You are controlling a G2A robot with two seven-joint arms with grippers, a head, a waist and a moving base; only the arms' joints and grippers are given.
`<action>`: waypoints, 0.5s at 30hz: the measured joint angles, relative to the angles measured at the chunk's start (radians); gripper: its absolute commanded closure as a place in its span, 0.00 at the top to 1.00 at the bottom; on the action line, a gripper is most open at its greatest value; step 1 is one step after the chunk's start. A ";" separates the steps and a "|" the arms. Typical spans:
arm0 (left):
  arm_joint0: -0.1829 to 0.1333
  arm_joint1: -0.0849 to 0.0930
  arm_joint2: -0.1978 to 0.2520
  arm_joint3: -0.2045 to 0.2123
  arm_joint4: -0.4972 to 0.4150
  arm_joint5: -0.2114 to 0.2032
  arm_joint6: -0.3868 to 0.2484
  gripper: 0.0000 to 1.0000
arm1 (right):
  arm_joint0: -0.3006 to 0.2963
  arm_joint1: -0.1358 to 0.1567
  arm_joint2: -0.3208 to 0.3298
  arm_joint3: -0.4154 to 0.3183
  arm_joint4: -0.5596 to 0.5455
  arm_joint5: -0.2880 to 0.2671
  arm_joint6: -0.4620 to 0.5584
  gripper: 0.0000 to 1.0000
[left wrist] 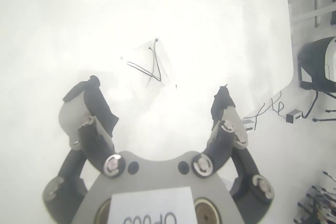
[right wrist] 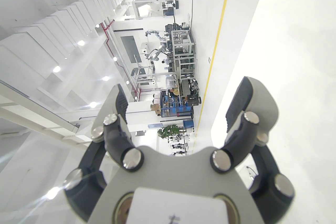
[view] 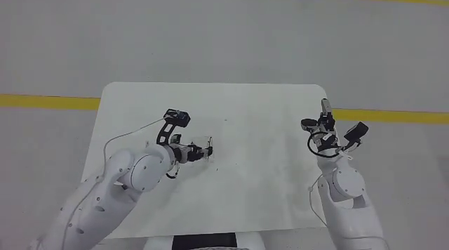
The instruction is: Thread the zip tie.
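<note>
While zip tie (left wrist: 155, 64) lies bent on table (view: 245, 109) just ahead of left gripper (left wrist: 157, 86), jaws wide, empty, longer strand pointing roughly away. Right gripper (right wrist: 182, 86) wide, empty, well apart; left nearer.

The white label (left wrist: 152, 204) on the left hand (left wrist: 158, 85) bears cut-off, illegible print.

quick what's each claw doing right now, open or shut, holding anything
Left claw: open, empty, pointed at thin black plastic zip ties on the white table.
Right claw: open, empty.
</note>
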State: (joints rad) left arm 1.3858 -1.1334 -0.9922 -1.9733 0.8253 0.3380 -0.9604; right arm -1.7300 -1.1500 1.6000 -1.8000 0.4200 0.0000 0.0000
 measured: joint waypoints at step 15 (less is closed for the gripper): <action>-0.104 -0.095 0.047 0.176 -0.009 0.002 -0.097 1.00 | 0.000 0.000 0.000 0.000 0.000 0.000 0.000 1.00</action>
State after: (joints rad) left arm 1.2818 -1.2287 -0.9448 -1.7974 0.8164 0.3400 -1.0570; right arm -1.7300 -1.1500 1.6000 -1.8000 0.4200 0.0000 0.0000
